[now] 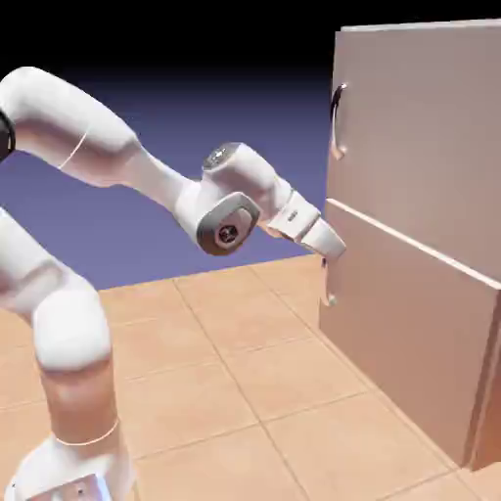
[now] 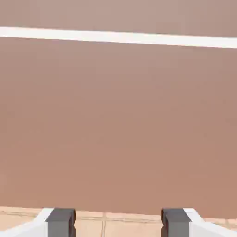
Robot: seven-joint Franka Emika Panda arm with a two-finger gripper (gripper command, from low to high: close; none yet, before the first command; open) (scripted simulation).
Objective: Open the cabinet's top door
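The pinkish-tan cabinet (image 1: 431, 245) fills the exterior view's right side. Its top door (image 1: 421, 117) sits flush and closed, with a small curved silver handle (image 1: 338, 119) near its left edge. My gripper (image 1: 333, 251) hangs below that handle, close in front of the lower panel (image 1: 411, 333) just under the seam between the doors, and touches neither handle. In the hand view the gripper (image 2: 118, 224) is open with nothing between its grey fingertips (image 2: 60, 221). It faces the lower panel (image 2: 115, 125), with the pale seam (image 2: 118, 37) and a strip of the top door (image 2: 115, 11) above.
The lower panel's own small handle (image 1: 327, 290) sits just below my gripper. Tan floor tiles (image 1: 225, 382) spread under the arm and show at the bottom of the hand view. The white arm (image 1: 117, 157) reaches in from the left.
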